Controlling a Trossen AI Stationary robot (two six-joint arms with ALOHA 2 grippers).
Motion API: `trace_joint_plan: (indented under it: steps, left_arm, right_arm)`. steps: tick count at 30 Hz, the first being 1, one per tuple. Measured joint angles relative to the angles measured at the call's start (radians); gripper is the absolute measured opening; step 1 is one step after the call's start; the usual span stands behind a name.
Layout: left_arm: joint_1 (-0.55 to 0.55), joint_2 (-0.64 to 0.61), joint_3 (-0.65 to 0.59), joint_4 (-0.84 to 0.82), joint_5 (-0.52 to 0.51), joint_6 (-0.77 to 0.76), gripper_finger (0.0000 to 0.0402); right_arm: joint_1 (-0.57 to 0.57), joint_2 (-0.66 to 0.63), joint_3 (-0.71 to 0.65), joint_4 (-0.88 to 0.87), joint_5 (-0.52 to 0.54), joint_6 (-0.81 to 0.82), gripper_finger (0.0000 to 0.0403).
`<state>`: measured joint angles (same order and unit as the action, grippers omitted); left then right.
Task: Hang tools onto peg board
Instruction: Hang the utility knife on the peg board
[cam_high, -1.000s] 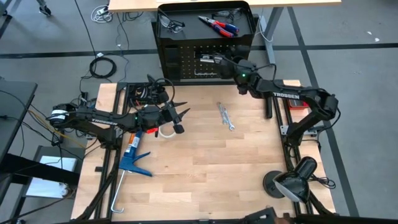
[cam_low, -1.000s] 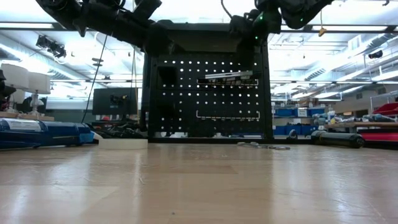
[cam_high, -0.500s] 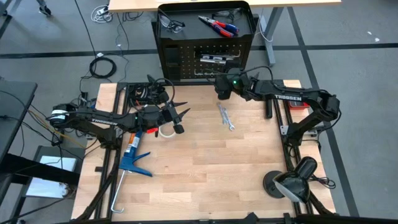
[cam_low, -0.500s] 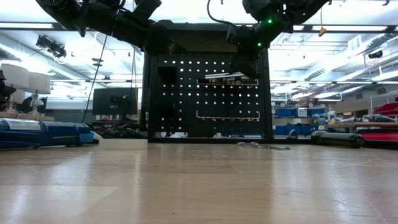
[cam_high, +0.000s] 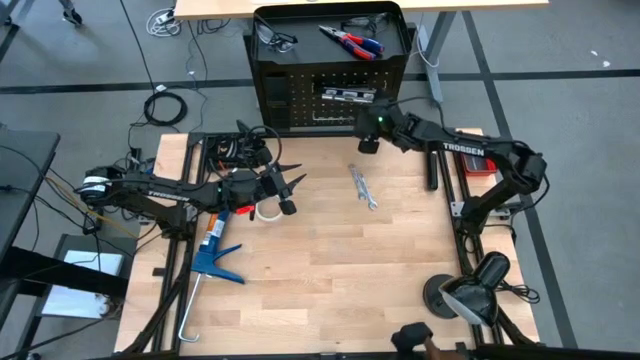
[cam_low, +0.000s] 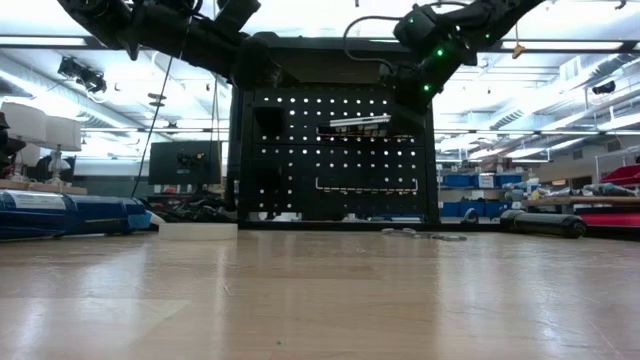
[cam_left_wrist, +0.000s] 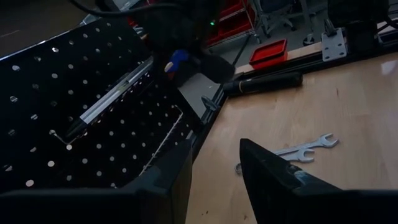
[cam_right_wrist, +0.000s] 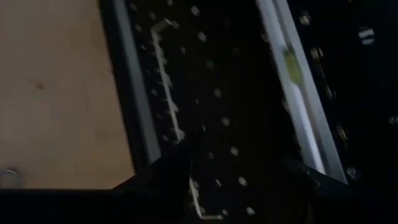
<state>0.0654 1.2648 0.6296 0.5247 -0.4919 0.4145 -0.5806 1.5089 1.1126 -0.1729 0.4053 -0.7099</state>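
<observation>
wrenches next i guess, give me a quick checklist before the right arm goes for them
1. Bar resting on the peg board hooks: ok.
2. Right claw empty: ok, open with nothing between its fingers.
3. Right claw away from the board: ok, it hangs just in front of it.
4. Wrenches free to grab: ok, both lie flat on the table, side by side, nothing on them.
5. Left claw out of the way: ok, open, hovering left of the wrenches.
6. Free lower hook on the board: ok, nothing hangs on it.
</observation>
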Motion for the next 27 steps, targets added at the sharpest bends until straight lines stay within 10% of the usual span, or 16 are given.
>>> trace_joint_plan:
  steps: [27]
  left_arm:
    - [0.0, 0.0, 0.0, -0.007, 0.0, 0.004, 0.014]
  right_arm:
    - [-0.098, -0.003, 0.0, 0.196, 0.042, -0.086, 0.0165]
